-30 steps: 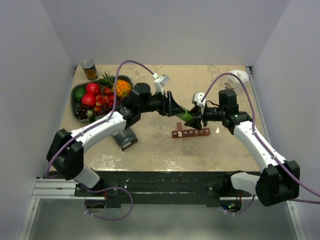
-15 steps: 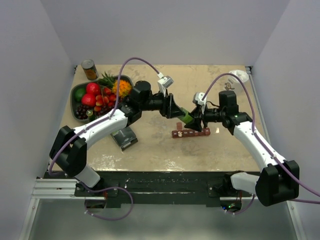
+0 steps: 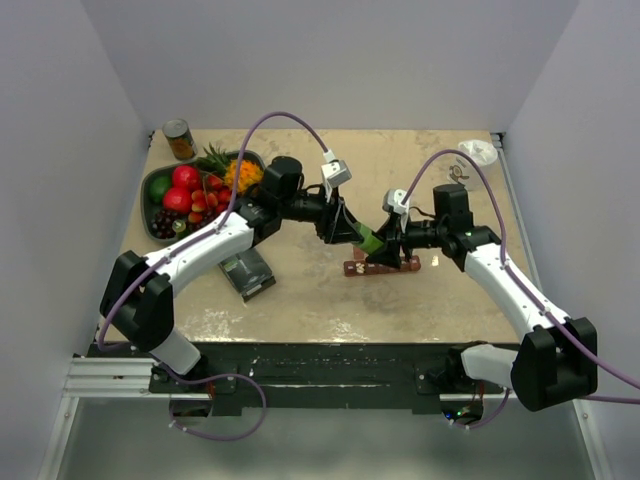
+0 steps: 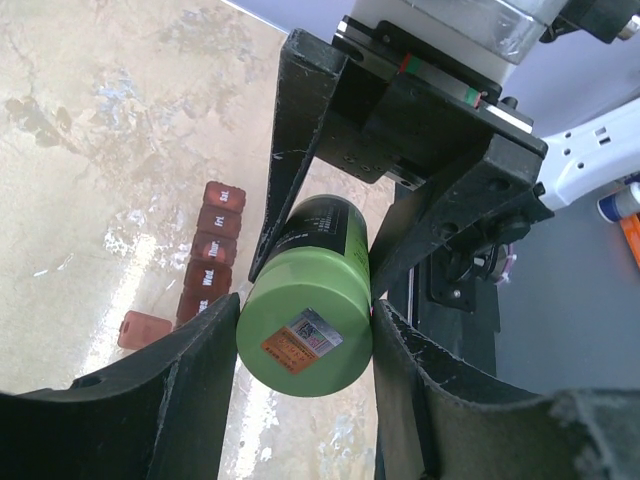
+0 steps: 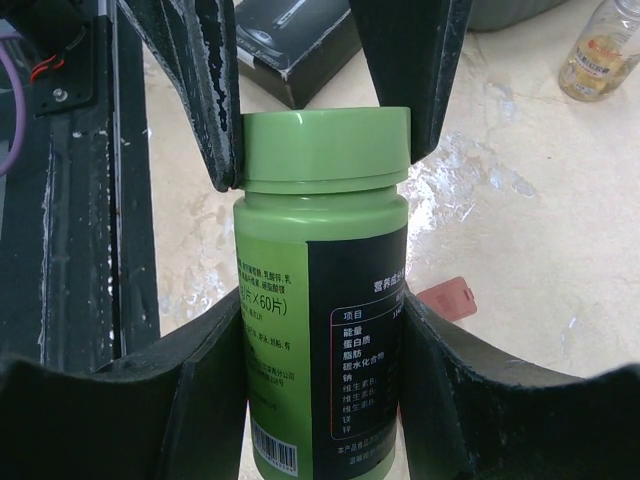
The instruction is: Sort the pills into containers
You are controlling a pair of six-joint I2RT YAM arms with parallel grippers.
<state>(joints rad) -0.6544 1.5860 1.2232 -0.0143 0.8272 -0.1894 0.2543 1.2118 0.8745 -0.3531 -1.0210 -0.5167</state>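
Note:
A small green bottle [image 3: 369, 240] hangs between the two arms just above the containers [image 3: 385, 266], a dark red-brown strip of small compartments with day labels [image 4: 210, 262]. My right gripper [image 5: 320, 335] is shut on the bottle's labelled body [image 5: 290, 300]. My left gripper [image 4: 305, 318] is shut on the bottle's green cap [image 4: 305, 340], which shows at the top of the right wrist view [image 5: 325, 150]. One compartment lid [image 4: 140, 328] stands open at the strip's end. Pills show in the open compartment.
A dark oval fruit tray [image 3: 152, 180] and a tin can [image 3: 179, 139] stand at the back left. A black box [image 3: 250, 275] lies under the left arm. A small clear bottle [image 5: 598, 50] and a white object [image 3: 478, 150] sit at the back right.
The left wrist has turned while on the cap. Both grippers and the bottle have drifted slightly nearer to the strip.

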